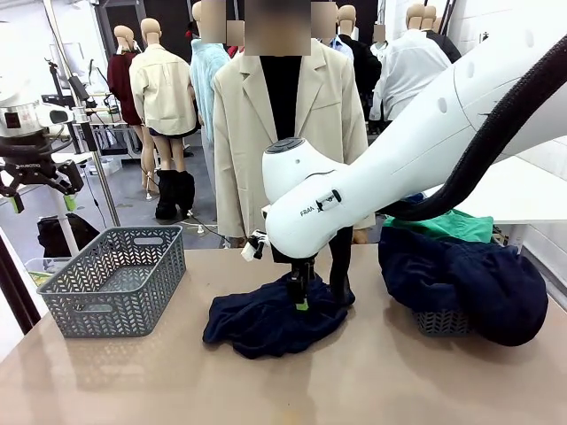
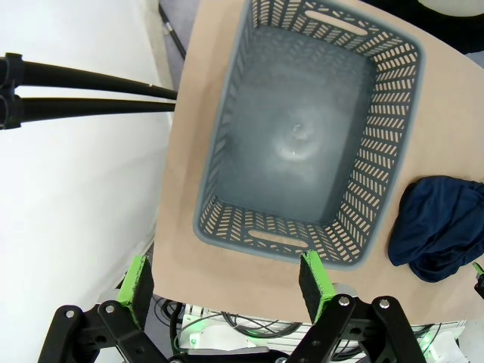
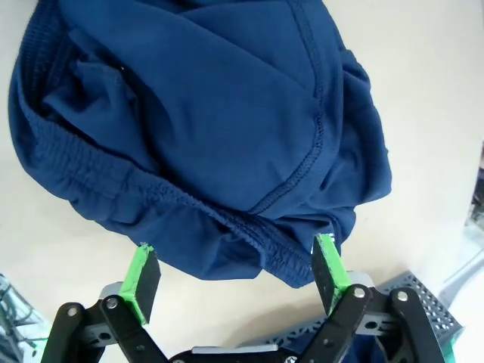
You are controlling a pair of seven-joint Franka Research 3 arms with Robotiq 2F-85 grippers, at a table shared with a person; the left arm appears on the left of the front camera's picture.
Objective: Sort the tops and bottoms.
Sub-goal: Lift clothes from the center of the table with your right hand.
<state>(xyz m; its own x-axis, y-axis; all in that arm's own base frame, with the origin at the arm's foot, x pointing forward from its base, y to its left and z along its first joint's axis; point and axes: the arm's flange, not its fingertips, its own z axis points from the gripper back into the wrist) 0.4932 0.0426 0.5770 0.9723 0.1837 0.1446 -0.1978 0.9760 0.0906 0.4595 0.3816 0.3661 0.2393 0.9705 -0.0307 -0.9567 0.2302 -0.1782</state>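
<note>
Right hand (image 3: 236,274) open, crumpled navy garment (image 3: 204,136)

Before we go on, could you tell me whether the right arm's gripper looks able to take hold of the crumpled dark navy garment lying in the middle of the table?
Probably yes: the right gripper is open directly above the crumpled dark navy garment, its green pads straddling the elasticated edge, with nothing between them.

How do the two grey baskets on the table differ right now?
The left basket is empty, its floor bare; the right basket is overfilled. The left basket shows whole, while a navy garment and a green one drape over the right basket, hiding most of it. Both are grey lattice-walled plastic.
</note>
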